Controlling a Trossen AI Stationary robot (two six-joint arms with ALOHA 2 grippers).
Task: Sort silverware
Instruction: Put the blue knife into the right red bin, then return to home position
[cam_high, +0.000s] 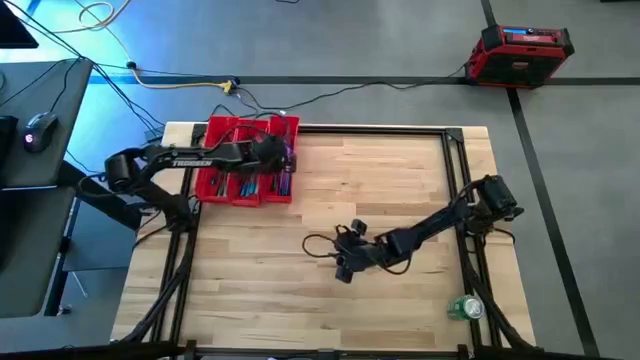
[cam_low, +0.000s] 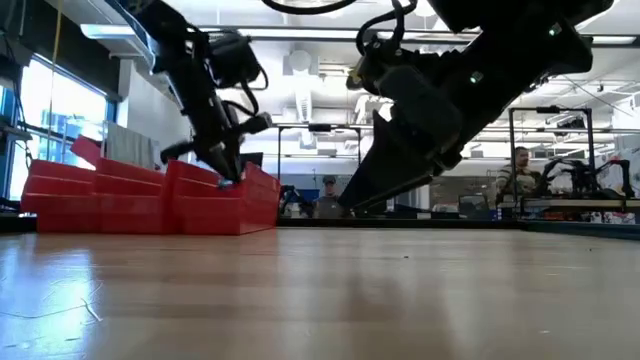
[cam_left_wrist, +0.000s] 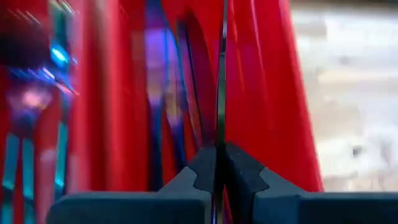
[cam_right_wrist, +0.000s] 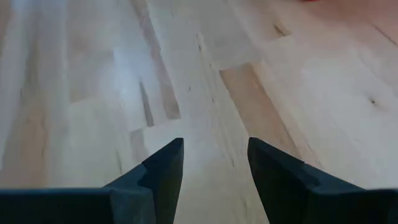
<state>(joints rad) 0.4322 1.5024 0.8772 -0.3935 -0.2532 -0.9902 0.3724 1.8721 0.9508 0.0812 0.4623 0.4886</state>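
The red three-compartment tray (cam_high: 243, 160) stands at the table's far left, with several iridescent blue and purple silverware pieces (cam_high: 250, 186) lying in it. My left gripper (cam_high: 287, 165) hovers over the tray's right compartment (cam_left_wrist: 261, 93), shut on one slim piece of silverware (cam_left_wrist: 222, 74) seen edge-on; which kind it is I cannot tell. More pieces (cam_left_wrist: 163, 74) lie in the compartments below it. My right gripper (cam_high: 343, 262) hangs open over bare wood at mid-table, nothing between its fingers (cam_right_wrist: 165, 168). My left gripper pinches the slim piece (cam_left_wrist: 221, 140) between its two fingers, thin edge toward the camera. The fingers (cam_low: 232, 178) point down at the tray's right end. The piece runs on past the fingertips, along them, down into the right compartment; whether its far end touches the tray does not show.
A green can (cam_high: 465, 308) lies near the table's front right corner. A black frame rail (cam_high: 455, 160) runs along the table's right side. Bare wood (cam_high: 380, 180) spreads between the tray and the right arm. People stand in the room beyond the table (cam_low: 520, 170).
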